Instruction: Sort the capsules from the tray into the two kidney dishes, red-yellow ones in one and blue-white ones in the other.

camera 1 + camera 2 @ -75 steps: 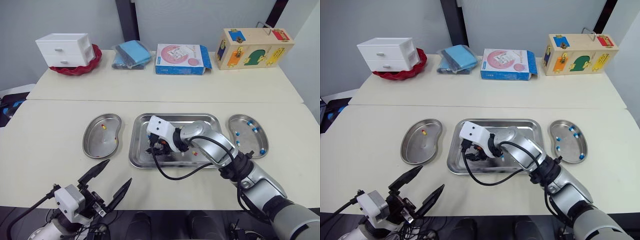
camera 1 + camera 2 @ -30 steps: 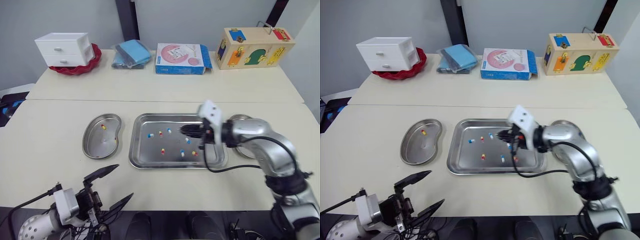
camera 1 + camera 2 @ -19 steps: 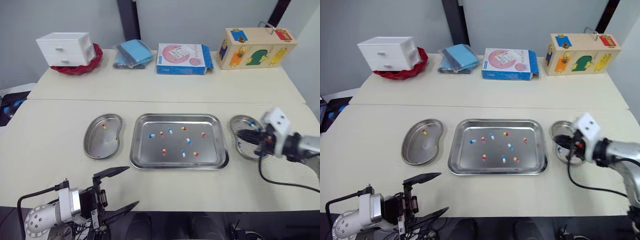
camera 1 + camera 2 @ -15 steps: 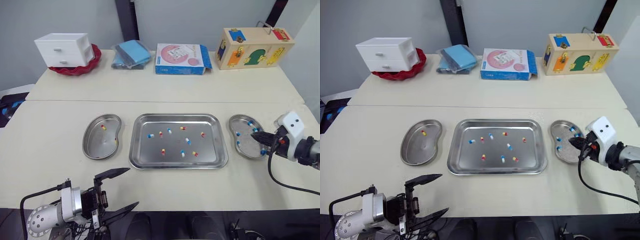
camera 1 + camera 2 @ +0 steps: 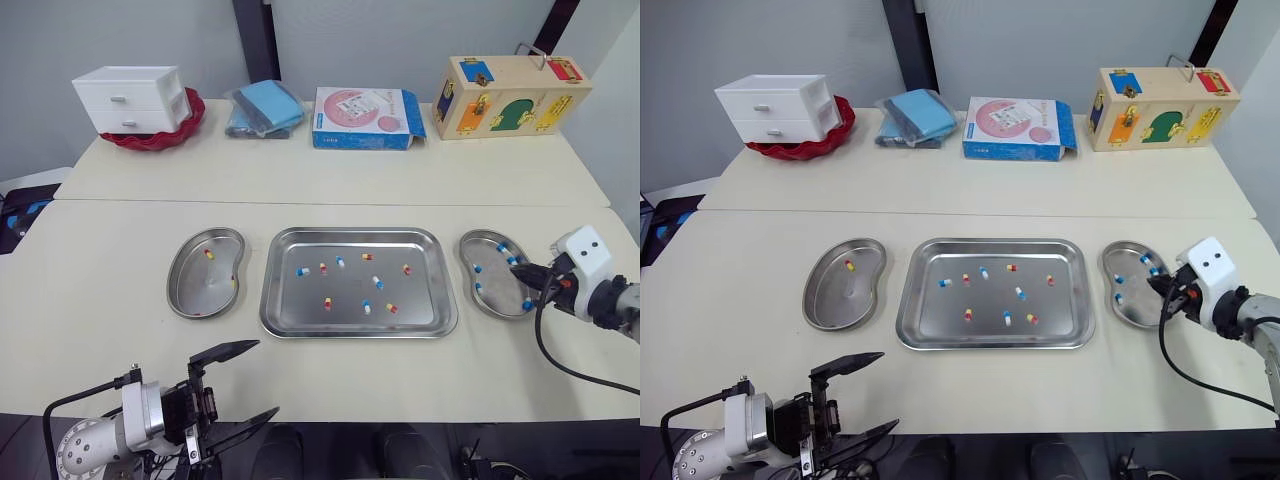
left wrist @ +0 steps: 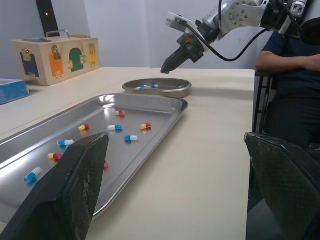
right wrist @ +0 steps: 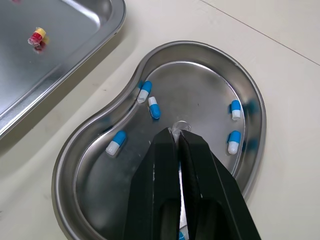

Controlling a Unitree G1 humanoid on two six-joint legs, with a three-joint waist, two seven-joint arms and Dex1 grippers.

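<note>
A glossy, rectangular steel tray at the centre of the pale table holds scattered two-tone capsules. Bean-shaped steel kidney dishes flank it. The left dish contains red-yellow capsules, and the right dish contains blue-white capsules. The right gripper, its black fingers pressed together, hovers over the right dish. The left gripper is spread wide at the table's near edge. Print on the pink-and-blue carton is too small to read.

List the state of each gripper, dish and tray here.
tray: holds capsules of both colours
left kidney dish: holds red-yellow capsules
right kidney dish: holds blue-white capsules
left gripper: open, empty
right gripper: shut, over right kidney dish
white drawers: shut
</note>
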